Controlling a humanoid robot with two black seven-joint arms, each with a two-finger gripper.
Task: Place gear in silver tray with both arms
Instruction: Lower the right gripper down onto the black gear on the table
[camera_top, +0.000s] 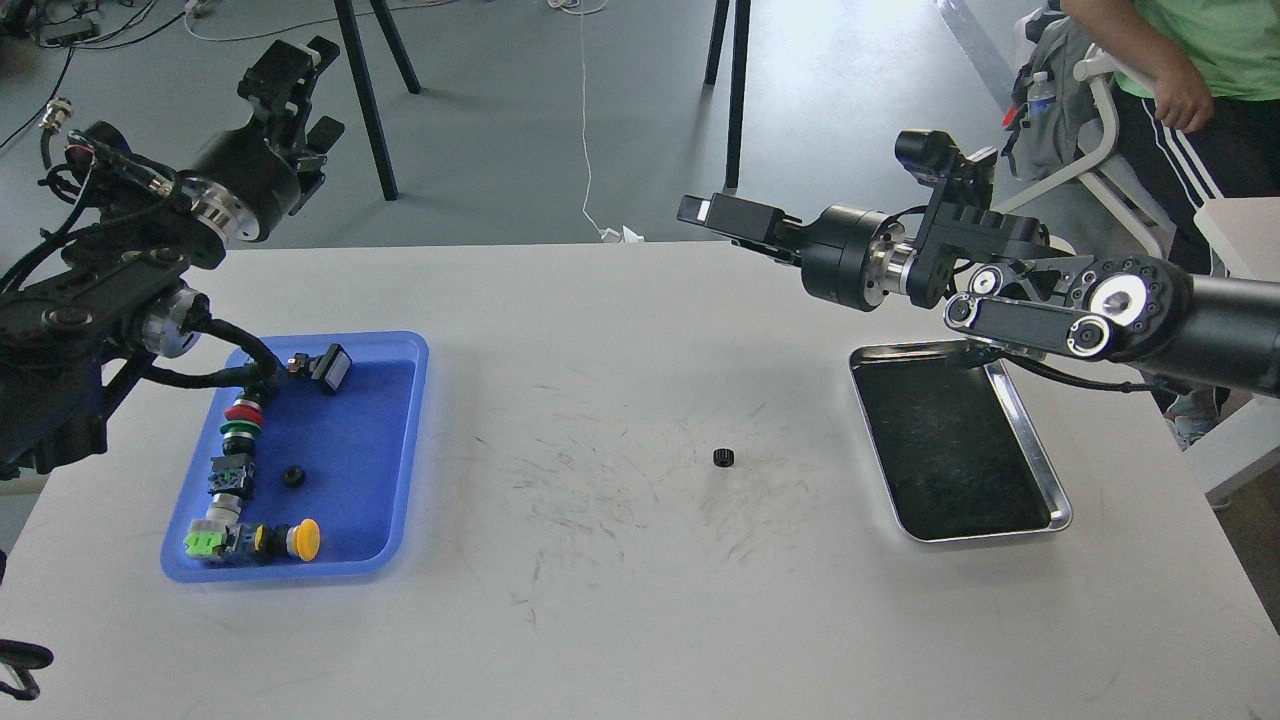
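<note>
A small black gear (722, 457) lies on the white table, near its middle. The silver tray (1043, 462) lies at the right, its dark bottom bare, about a hand's width right of the gear. My left gripper (300, 95) is raised high at the far left, beyond the table's back edge, open and empty. My right gripper (706, 211) is held above the table's back edge, pointing left, well above and behind the gear. It is seen side-on, so its fingers cannot be told apart. Nothing shows in it.
A blue plastic tray (400, 440) at the left holds several push buttons and switches and a second small black gear (292, 477). A person (1190, 60) stands at the back right beside a chair. Tripod legs (365, 90) stand behind the table.
</note>
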